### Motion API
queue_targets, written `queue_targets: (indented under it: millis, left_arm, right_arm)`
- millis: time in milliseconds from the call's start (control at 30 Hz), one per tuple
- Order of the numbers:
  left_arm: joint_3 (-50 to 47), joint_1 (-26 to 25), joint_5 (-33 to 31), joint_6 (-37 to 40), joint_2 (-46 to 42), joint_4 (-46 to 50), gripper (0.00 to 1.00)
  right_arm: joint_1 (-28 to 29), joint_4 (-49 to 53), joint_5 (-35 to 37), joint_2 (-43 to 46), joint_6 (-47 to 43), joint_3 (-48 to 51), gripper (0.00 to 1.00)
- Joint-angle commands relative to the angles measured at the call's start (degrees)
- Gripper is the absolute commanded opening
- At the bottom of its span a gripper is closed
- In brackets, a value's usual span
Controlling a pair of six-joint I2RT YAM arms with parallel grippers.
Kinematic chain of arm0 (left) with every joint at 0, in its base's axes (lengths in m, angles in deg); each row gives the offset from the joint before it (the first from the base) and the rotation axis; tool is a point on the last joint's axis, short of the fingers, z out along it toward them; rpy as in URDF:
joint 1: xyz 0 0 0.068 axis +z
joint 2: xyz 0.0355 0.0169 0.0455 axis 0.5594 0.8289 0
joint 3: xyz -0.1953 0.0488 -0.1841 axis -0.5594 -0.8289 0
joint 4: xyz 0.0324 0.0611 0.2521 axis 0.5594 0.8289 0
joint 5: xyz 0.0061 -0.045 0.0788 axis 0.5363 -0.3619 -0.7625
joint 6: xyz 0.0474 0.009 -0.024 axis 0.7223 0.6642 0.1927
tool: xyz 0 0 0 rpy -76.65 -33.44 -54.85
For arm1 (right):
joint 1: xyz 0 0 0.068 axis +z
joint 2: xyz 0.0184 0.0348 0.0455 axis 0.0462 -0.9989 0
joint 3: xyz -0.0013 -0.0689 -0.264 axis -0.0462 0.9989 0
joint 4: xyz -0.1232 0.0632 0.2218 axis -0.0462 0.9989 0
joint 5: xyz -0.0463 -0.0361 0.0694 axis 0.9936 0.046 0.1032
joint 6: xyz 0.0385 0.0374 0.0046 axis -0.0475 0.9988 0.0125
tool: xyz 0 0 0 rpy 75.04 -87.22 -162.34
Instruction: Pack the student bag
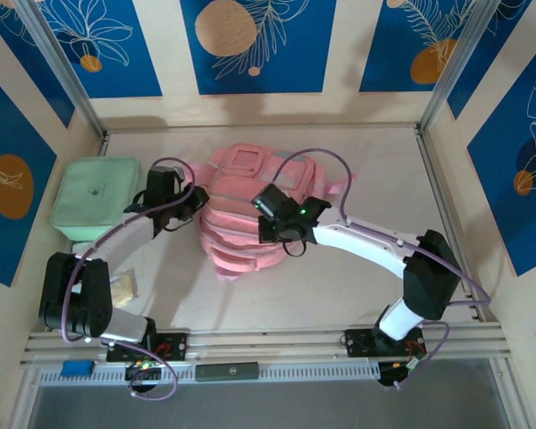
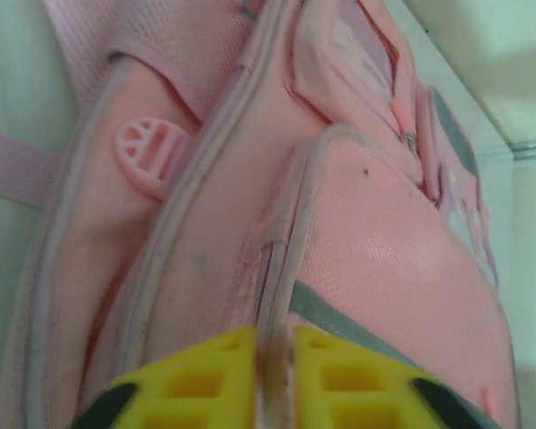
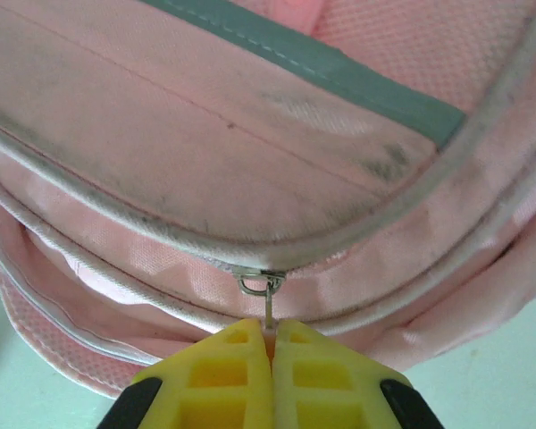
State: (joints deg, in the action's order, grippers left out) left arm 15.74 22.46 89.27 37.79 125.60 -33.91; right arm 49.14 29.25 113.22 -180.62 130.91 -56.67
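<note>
The student bag, a large soft pink fabric backpack, lies flat in the middle of the pale desk, between the two arms. Its zipped seam looks closed in the right wrist view, and nothing inside it can be seen. To its left, near but not touching, sits a mint-green square soft case, also closed, so its contents are hidden too.

Counted: one backpack, one case, two grippers. One small pale item lies beside the left arm, too blurred to identify.

The right gripper is at the bag's near right part, its yellow fingers clenched on a small metal zipper pull that hangs from the slider under a grey-white piped edge.

The left gripper is at the bag's left side. Its yellow fingers stand close on either side of a pink piped seam, which runs between them; whether they squeeze it or merely flank it, I cannot tell. A pink plastic strap buckle lies further along that side.
</note>
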Motion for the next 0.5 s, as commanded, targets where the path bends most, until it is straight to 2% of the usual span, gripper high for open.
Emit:
queue_targets:
  millis: [0, 67, 100, 133, 200, 267, 367, 467]
  left_arm:
    - [-0.95, 0.08, -1.12, -0.69, -4.94, 2.90, 0.39]
    - [-8.32, -1.36, -0.56, -11.37, -9.18, -4.33, 0.47]
    - [-12.68, -3.23, -1.83, -16.78, -11.66, -10.68, 0.49]
    - [-15.08, -5.61, -4.06, -19.61, -13.36, -13.20, 0.51]
    - [-14.94, -12.12, -10.31, -22.49, -15.07, -10.79, 0.55]
    - [-14.42, -17.06, -13.93, -26.80, -13.87, -11.31, 0.58]
    - [-15.87, -21.55, -17.48, -32.43, -10.60, -19.43, 0.59]
    - [-13.06, -24.69, -21.83, -33.56, -7.70, -15.49, 0.59]
  right_arm:
    - [-0.53, 3.92, -1.22, -0.96, 4.32, -0.92, 0.00]
    - [-0.37, 2.66, -2.08, -0.89, 4.43, -0.13, 0.00]
    - [-0.23, 2.82, -1.43, -0.87, 4.79, -0.10, 0.00]
    - [-0.28, 2.80, -1.23, -0.78, 4.90, -0.03, 0.00]
    - [-0.12, 2.37, -1.61, -0.70, 4.83, 0.16, 0.00]
    - [0.14, 2.26, -1.27, -0.74, 5.03, 0.43, 0.00]
    - [0.50, 1.50, -0.87, -0.52, 5.59, 1.37, 0.00]
    - [0.82, 0.52, -0.89, -0.43, 5.82, 2.00, 0.00]
